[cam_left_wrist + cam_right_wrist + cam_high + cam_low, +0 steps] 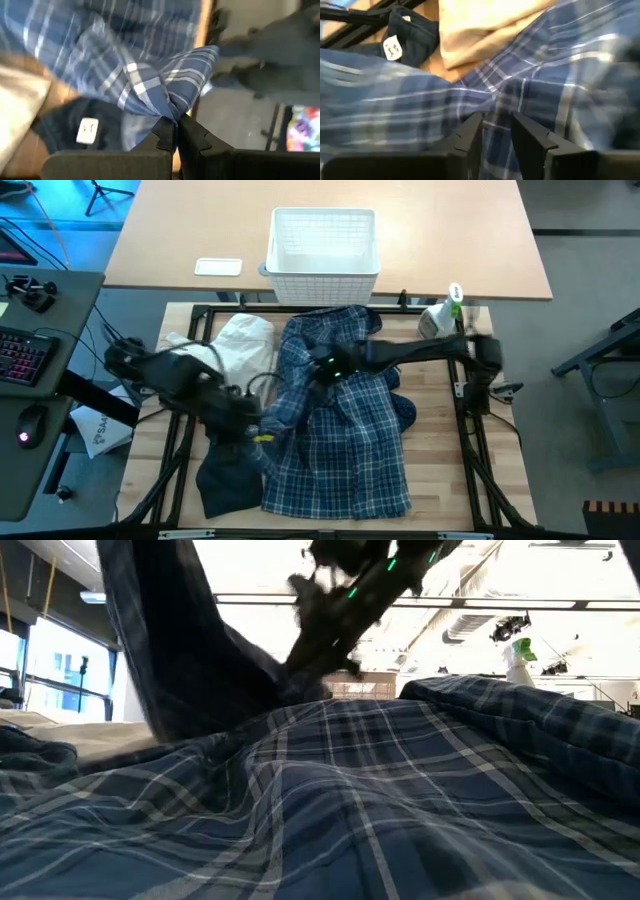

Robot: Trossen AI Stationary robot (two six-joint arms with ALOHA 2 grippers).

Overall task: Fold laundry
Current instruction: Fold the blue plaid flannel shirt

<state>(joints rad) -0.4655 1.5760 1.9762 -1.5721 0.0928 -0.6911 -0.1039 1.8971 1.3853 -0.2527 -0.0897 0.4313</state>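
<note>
Left gripper [176, 131] apparently clamping plaid shirt [165, 82]

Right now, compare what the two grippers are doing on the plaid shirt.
The left gripper has its fingers shut on a bunched corner of the plaid shirt at the shirt's left edge; the right gripper has its fingers apart, cloth between them, near the shirt's upper middle. Both work the same shirt.

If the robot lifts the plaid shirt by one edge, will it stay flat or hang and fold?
Probably it will hang limp: the plaid shirt lies in soft wrinkles. Where the left hand pinches it, the cloth bunches. It looks light, yet may drag along the table.
</note>
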